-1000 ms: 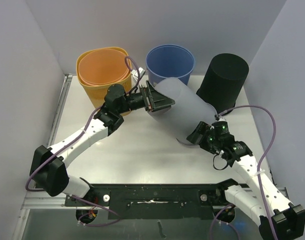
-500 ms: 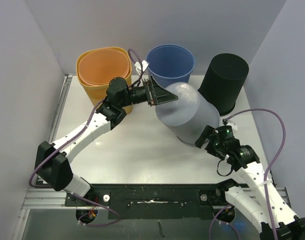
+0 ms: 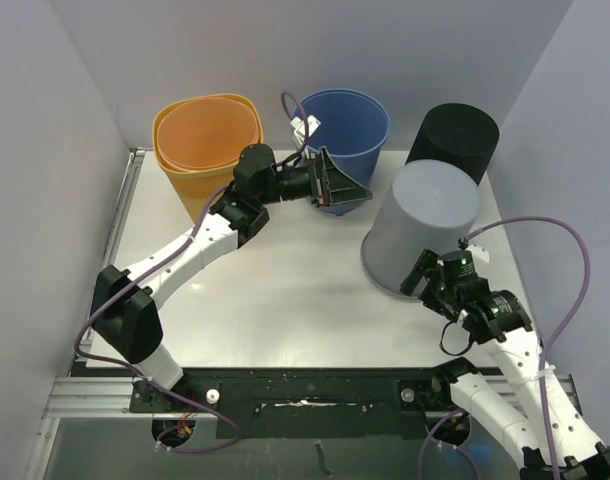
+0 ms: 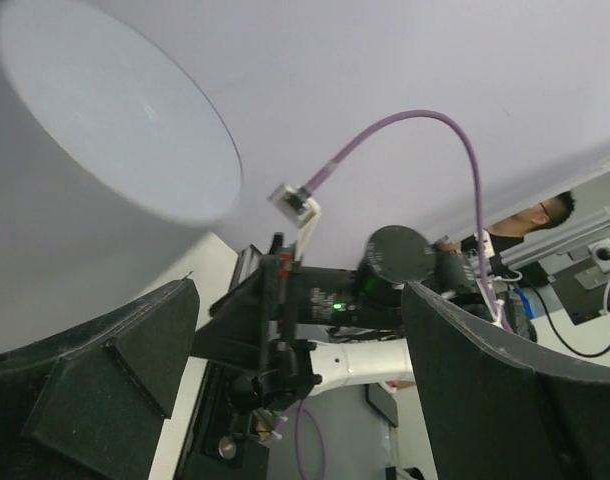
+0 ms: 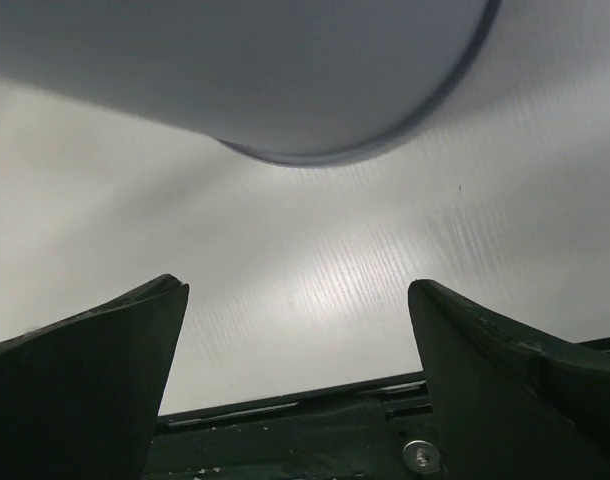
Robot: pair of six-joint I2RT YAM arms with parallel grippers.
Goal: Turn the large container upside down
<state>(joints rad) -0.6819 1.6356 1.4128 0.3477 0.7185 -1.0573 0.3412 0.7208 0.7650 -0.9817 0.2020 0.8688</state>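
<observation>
Grey container [image 5: 265, 70] beyond 2 wide-apart fingers [image 5: 85, 380]

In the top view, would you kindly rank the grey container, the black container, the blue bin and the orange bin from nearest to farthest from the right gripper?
From the right gripper:
1. grey container, directly ahead of it, upside down.
2. black container, back right, behind the grey one.
3. blue bin, back centre.
4. orange bin, back left.

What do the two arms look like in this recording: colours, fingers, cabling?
The left arm and right arm have white shells and black joints. The left gripper and right gripper are black with broad wedge-shaped fingers. A purple cable loops along each arm; a green light glows on the right wrist.
</observation>
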